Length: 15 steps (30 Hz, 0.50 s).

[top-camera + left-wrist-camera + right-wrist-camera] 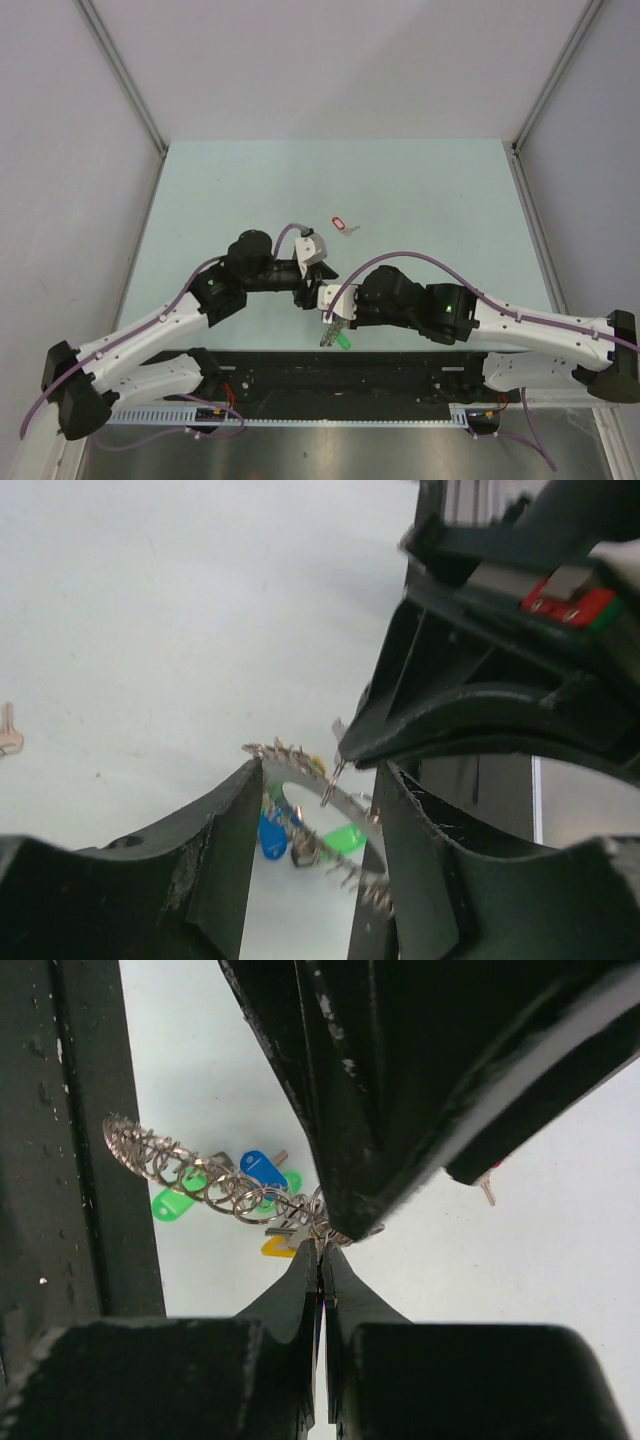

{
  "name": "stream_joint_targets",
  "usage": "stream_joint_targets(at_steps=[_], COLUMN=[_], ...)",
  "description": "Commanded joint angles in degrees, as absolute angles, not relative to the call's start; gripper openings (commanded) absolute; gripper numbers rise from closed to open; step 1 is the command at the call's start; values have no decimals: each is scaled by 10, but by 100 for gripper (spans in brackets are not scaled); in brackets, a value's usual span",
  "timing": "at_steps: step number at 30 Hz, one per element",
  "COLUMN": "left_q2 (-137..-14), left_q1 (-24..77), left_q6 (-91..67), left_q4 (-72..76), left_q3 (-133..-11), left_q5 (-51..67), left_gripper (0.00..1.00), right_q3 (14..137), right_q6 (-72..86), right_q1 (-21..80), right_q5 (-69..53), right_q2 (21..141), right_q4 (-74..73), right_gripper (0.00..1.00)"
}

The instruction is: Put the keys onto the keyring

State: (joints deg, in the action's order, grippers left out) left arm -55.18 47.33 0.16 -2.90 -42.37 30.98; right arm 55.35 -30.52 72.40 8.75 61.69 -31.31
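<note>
Right end effector (320, 1257) pinched shut on thin grey wire keyring (185, 1175); left end effector (318, 780) open beside it. Red-tagged silver key (342, 223) lies beyond keyring; likely next: fetch it, holding ring steady

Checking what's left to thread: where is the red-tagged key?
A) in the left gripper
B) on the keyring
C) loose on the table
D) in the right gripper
C: the red-tagged key lies alone on the table, well apart from the keyring.
</note>
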Motion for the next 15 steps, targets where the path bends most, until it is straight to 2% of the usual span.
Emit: stream_joint_targets(at_steps=[1, 7, 15], left_q2=[-577, -633, -678], left_q1=[455, 445, 445], left_q6=[105, 185, 200], left_q4=[-157, -265, -270], left_q3=[-487, -562, -577], left_q5=[387, 428, 460], left_gripper=[54, 54, 52], right_q3=[592, 594, 595], right_q6=[-320, -322, -323], right_q1=[722, 727, 734], right_q5=[87, 82, 79], right_q2=[614, 616, 626], right_q4=[-316, -326, -322], right_gripper=[0, 0, 0])
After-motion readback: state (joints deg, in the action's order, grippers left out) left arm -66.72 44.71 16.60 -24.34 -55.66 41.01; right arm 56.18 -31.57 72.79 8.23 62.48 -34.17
